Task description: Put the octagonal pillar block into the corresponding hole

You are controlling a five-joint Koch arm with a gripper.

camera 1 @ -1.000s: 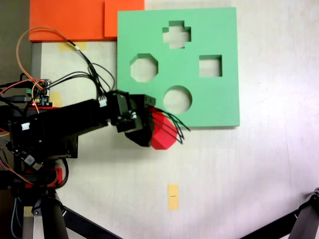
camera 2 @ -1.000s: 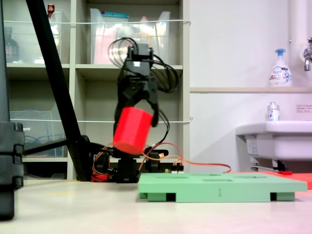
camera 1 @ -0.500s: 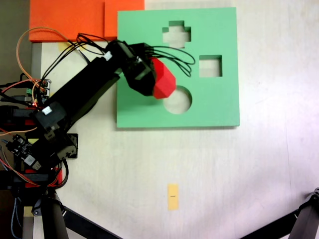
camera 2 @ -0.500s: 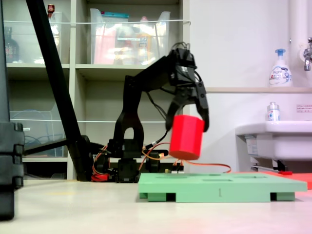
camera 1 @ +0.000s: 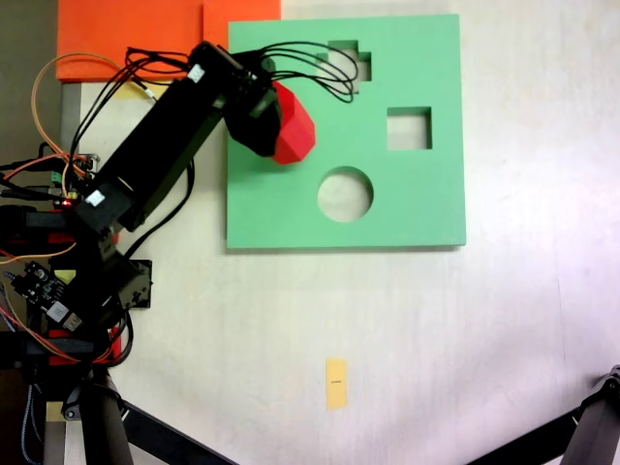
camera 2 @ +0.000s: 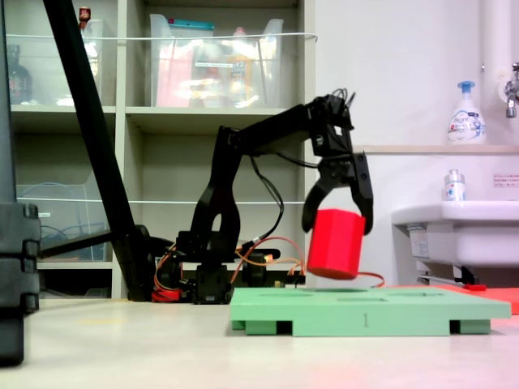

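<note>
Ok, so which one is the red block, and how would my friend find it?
Look for the big flat green board lying on the table. Above its left part, the black robot arm's gripper holds the red block in the air, just over the board. It is the only bright red chunky thing there; the orange sheets nearby are flat.

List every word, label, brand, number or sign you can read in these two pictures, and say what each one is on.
None can be read.
Pump bottle on the ledge: label too blurred.
Small bottle by the sink: print too small.
Yellow tag on the table: dark mark, unreadable.
Wall notice at the side view's right edge: too small.
</note>
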